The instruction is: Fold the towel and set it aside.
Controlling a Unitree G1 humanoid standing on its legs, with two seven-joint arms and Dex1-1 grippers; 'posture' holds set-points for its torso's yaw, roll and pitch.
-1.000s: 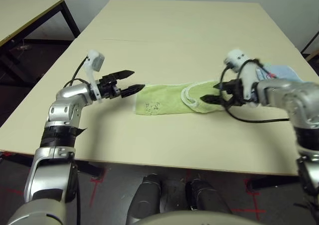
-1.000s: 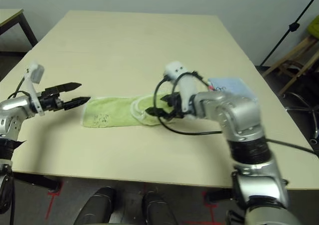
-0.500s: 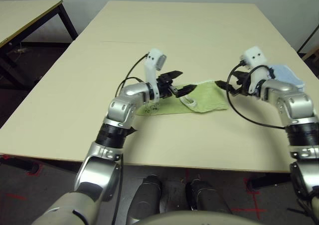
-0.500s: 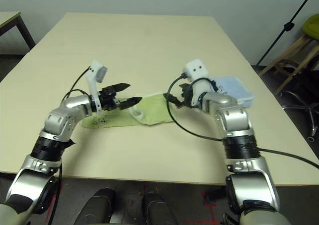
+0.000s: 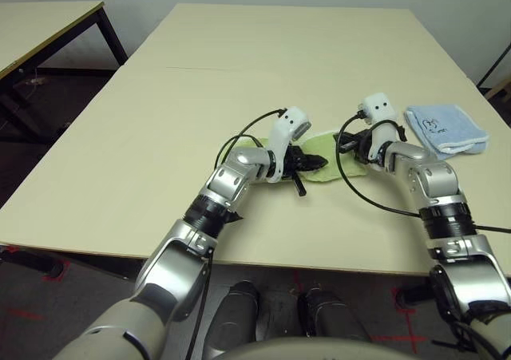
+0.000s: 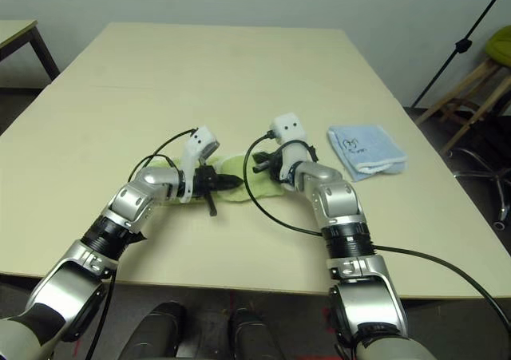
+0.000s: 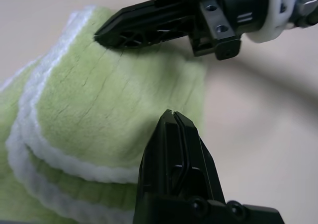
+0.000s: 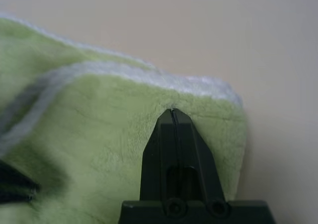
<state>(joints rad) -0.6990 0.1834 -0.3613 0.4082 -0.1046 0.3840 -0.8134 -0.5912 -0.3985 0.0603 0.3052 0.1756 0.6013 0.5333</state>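
Grippers, left (image 7: 171,115) and right (image 8: 172,112), fingers pressed together atop the light green terry towel (image 7: 114,110), may pinch nothing and slip off.

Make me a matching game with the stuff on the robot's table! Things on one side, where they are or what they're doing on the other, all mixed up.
Things:
1. towel
2. blue cloth
3. left gripper
4. right gripper

Descriptions:
A. folded, lying alone to the robot's right
B. shut, at the towel's end nearest the blue cloth
C. green, partly folded under the two grippers
D. shut, on the near edge of the towel

Pairs: 1-C, 2-A, 3-D, 4-B
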